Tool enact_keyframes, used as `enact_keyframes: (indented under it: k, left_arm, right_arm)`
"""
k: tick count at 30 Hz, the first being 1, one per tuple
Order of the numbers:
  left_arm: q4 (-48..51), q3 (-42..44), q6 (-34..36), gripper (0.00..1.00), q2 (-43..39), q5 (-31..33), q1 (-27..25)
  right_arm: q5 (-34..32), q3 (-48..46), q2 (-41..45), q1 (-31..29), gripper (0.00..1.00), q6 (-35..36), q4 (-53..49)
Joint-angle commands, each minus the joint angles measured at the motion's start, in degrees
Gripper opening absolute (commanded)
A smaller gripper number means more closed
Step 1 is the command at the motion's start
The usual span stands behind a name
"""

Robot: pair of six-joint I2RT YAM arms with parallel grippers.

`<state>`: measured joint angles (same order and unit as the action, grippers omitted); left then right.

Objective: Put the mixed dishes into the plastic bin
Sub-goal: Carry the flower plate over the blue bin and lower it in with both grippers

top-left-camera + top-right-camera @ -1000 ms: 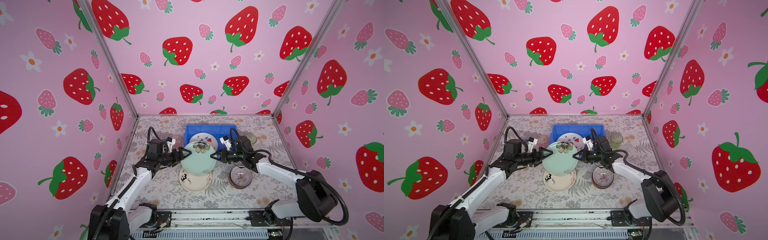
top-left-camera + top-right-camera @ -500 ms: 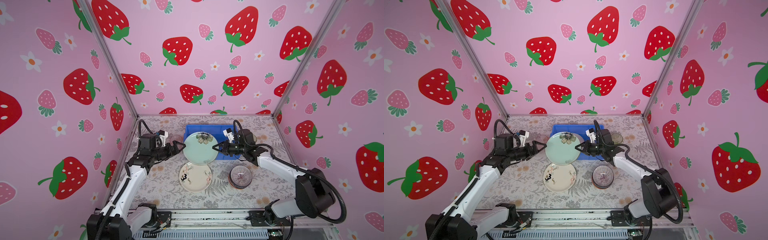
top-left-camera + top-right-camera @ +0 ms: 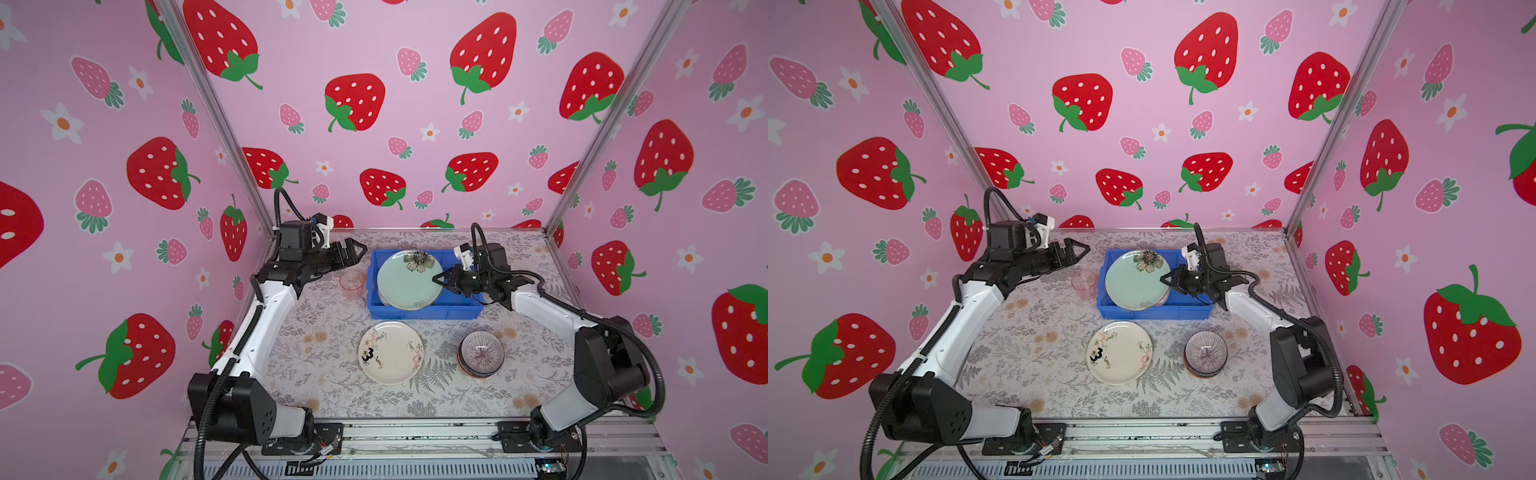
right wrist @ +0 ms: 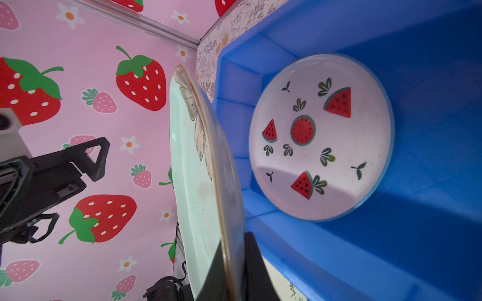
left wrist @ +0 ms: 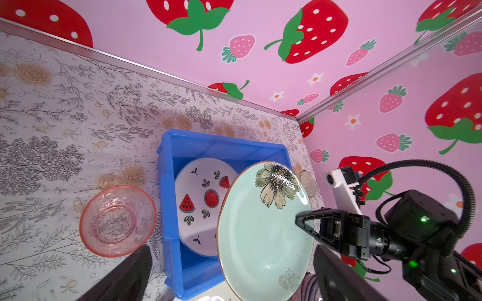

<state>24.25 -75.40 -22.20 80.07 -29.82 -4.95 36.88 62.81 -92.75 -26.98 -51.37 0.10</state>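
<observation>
Right gripper (image 3: 439, 280): jaws clamped on the right rim of the pale green flowered plate (image 3: 409, 279). The plate hangs tilted over the blue bin (image 3: 424, 312), its lower edge down by the near wall; whether it touches cannot be told.
Watermelon-print plate (image 5: 206, 203): flat on the bin floor, beneath the held plate.
Left gripper (image 3: 358, 249): jaws spread wide, empty, raised near the bin's far left corner, apart from the plate.
Pink tumbler (image 3: 352, 284): upright on the table (image 3: 316, 332), just left of the bin.
Cream plate (image 3: 390, 352), black "3": on the table in front of the bin.
Bowl stack (image 3: 481, 353), purple-striped on top: right of the cream plate.
</observation>
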Motion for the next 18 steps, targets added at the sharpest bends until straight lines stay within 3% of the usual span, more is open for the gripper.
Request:
enact_keyframes:
  k: [1, 18]
  left_arm:
    - [0.8, 0.0, 3.4, 0.99, 0.3, 3.7, -0.1]
    - [1.7, 2.7, 6.0, 0.99, -1.9, 7.2, 0.6]
  right_arm:
    - [1.1, 4.4, -0.7, 0.3, 0.00, 0.3, 3.7]
    - [0.4, 11.7, -11.3, 1.1, 0.00, 0.4, 4.4]
